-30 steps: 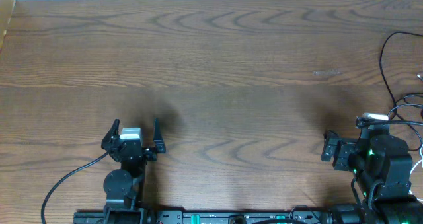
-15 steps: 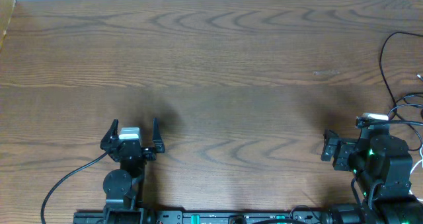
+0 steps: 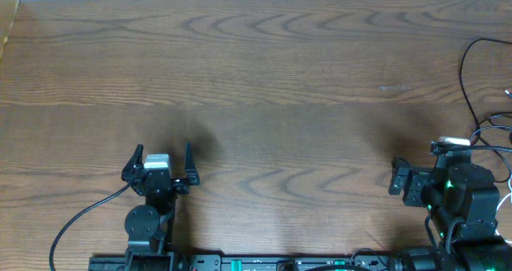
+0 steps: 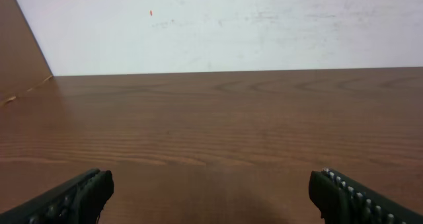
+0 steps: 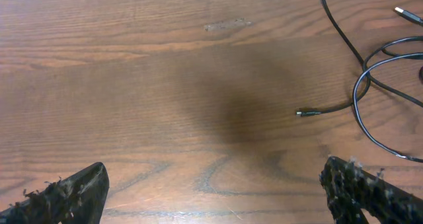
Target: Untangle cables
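Across the last second nothing has moved: both arms sit where they were, and the cables (image 3: 463,73) lie just as before. For the task, this means the untangling has not begun; no cord is held or touched.

The cables lie at the far right edge of the worktop (image 3: 264,87), in front of and beside the right arm (image 3: 456,193). The right wrist view shows thin black cords curving and crossing one another at the upper right, with one small plug end (image 5: 302,112) lying free, pointing towards the middle of the worktop. Part of the bundle runs out of view, so how tightly it is tangled cannot be told.

The left arm (image 3: 150,187) is drawn back near its base, well above bare wood, its left fingers (image 4: 73,199) spread wide and holding nothing, well apart from any cord. The right arm is likewise drawn back, its right fingers (image 5: 66,192) wide apart and empty, with the cords ahead and to the right. Being nearest, the right arm seems better placed to reach first.
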Tool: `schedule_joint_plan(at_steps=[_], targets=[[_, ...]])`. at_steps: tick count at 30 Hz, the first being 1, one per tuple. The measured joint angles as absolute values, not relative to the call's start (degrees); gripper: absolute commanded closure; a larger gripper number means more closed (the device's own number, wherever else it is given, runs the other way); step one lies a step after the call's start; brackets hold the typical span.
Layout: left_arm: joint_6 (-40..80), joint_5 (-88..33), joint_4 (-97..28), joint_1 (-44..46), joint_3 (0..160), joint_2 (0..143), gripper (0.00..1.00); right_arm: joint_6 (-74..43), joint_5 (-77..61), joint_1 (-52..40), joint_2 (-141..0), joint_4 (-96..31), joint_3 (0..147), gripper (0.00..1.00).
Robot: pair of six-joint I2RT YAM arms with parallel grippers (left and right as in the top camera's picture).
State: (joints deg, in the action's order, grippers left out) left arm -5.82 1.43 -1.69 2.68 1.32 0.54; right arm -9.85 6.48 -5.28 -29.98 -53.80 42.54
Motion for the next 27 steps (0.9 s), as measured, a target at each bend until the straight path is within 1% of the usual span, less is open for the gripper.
schedule_joint_plan(at_steps=[15, 22, 27], targets=[[-5.8, 1.4, -1.7, 2.7, 1.3, 0.5, 0.00, -9.8, 8.1, -5.3, -30.0, -55.3, 42.5, 0.01], [-5.8, 1.4, -1.7, 2.7, 1.3, 0.5, 0.00, -8.1, 11.6, -5.3, -26.5, -44.5, 40.4, 0.01], [-5.8, 1.4, -1.7, 2.7, 1.3, 0.5, 0.00, -6.9, 12.1, -5.3, -20.2, -34.5, 32.4, 0.01]])
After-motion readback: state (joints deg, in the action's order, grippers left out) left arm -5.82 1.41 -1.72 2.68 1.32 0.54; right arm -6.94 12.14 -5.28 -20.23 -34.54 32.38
